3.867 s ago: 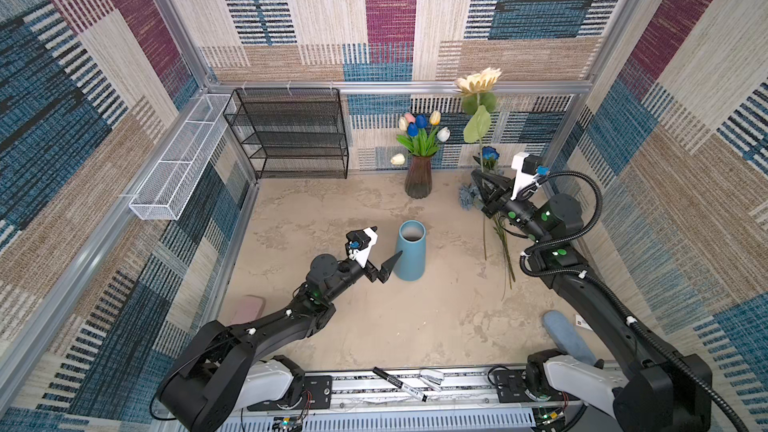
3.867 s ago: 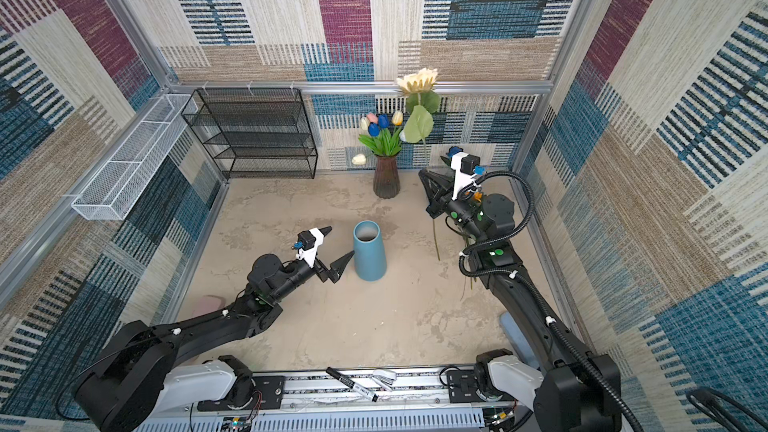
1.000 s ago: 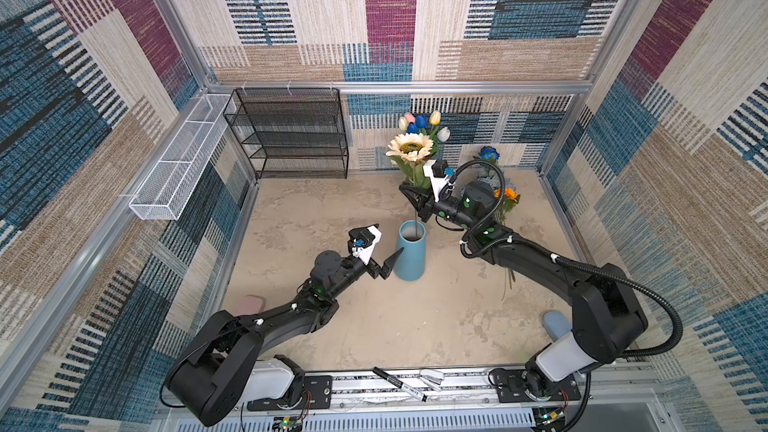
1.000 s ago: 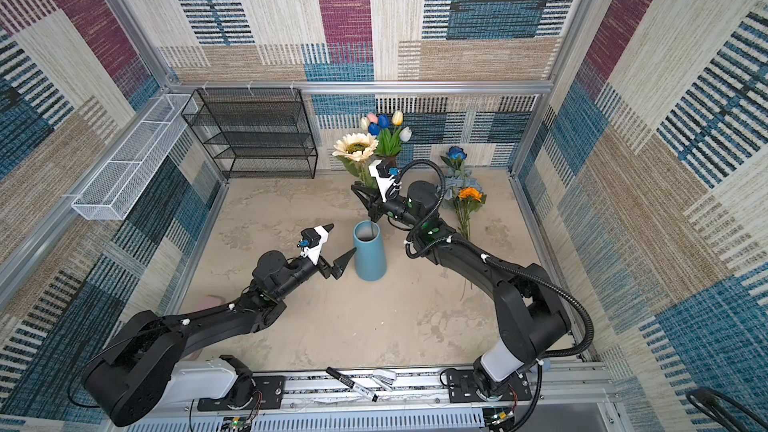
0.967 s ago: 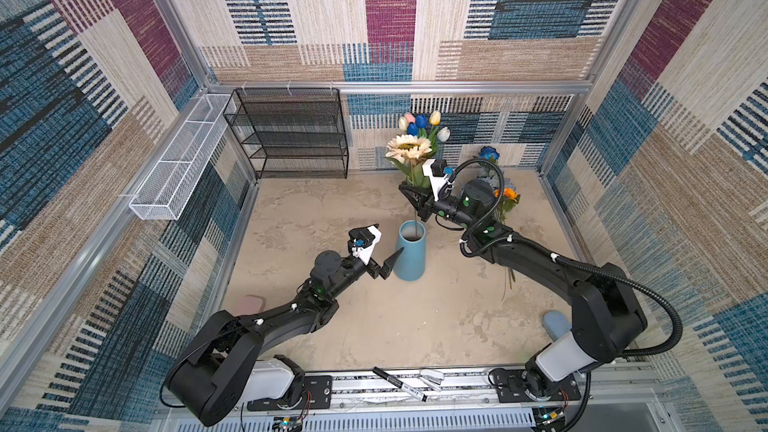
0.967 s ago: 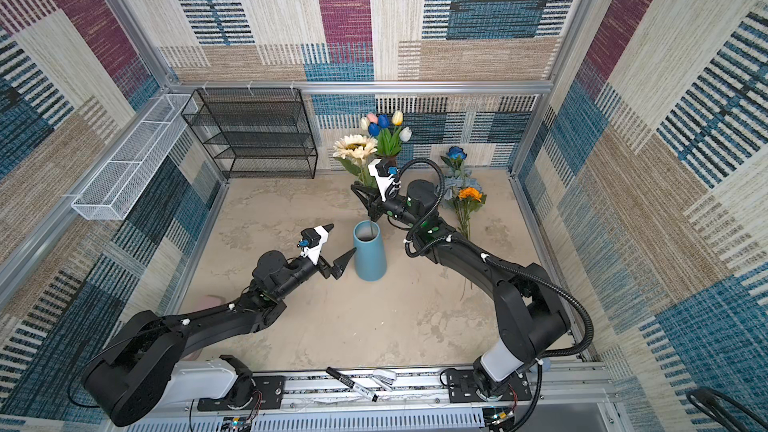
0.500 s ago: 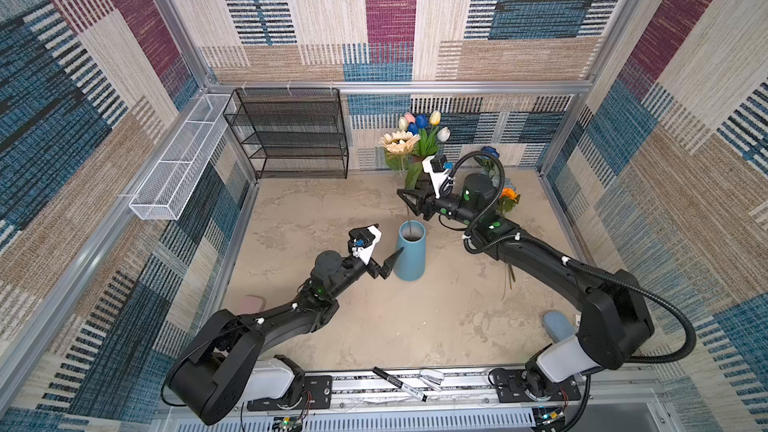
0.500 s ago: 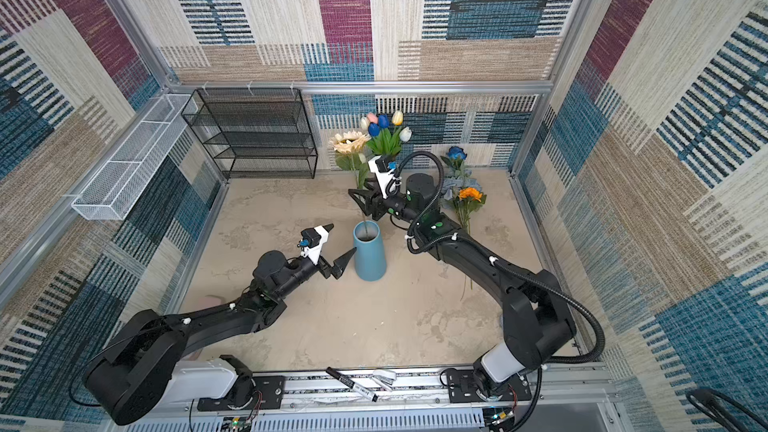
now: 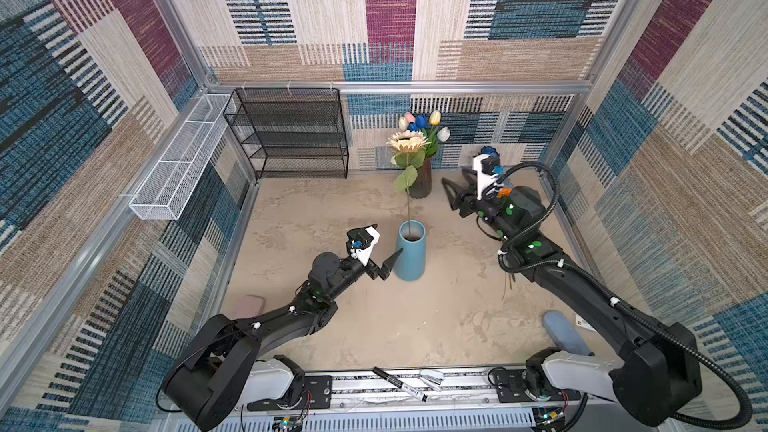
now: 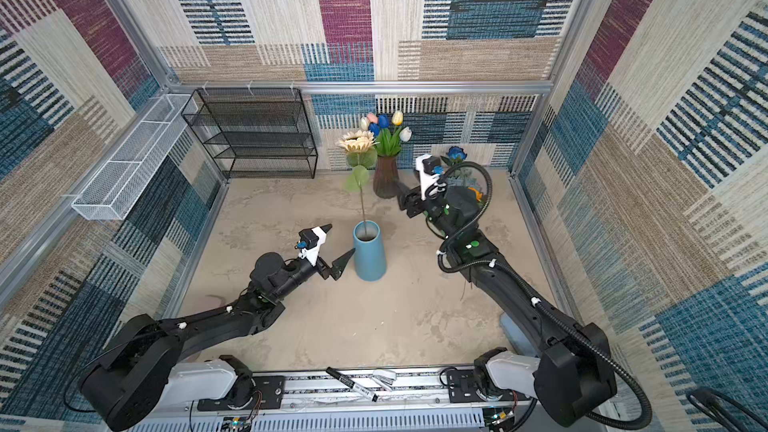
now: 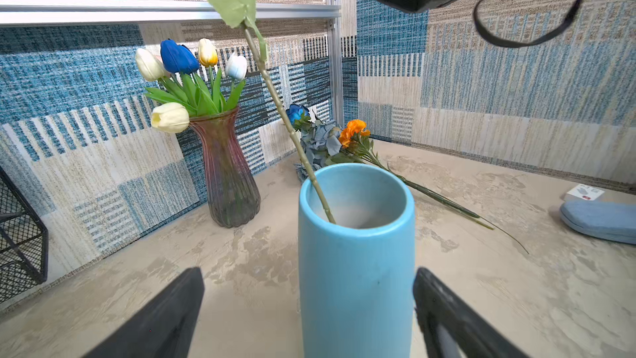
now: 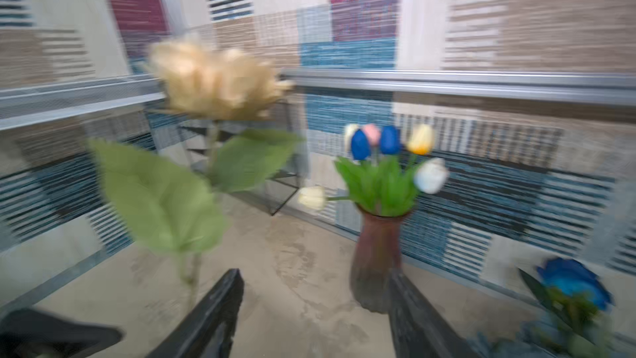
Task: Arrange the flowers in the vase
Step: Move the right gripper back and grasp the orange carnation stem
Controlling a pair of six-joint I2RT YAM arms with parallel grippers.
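Note:
The light-blue vase (image 9: 409, 255) (image 10: 369, 255) (image 11: 356, 256) stands mid-table. A cream sunflower (image 9: 407, 144) (image 10: 355, 144) (image 12: 216, 80) stands in it on a long stem that leans on the rim. My left gripper (image 9: 386, 241) (image 10: 341, 239) (image 11: 308, 277) is open, one finger on each side of the vase. My right gripper (image 9: 455, 184) (image 10: 402, 195) (image 12: 315, 277) is open and empty, off to the right of the sunflower. A deep-blue rose (image 11: 296, 113) (image 12: 571, 284), a dusty-blue bunch (image 11: 320, 139) and an orange bloom (image 11: 354, 129) lie by the back right corner.
A maroon glass vase (image 9: 420, 182) (image 11: 229, 180) with several tulips (image 11: 182, 63) stands at the back wall. A black wire shelf (image 9: 291, 135) and a white wire basket (image 9: 178, 168) are at the back left. A blue case (image 9: 563, 332) lies front right. Markers (image 9: 399, 384) lie on the front rail.
My right gripper opened, let go of the sunflower and drew back to the right. The sunflower now stands alone in the blue vase. The left arm stayed put.

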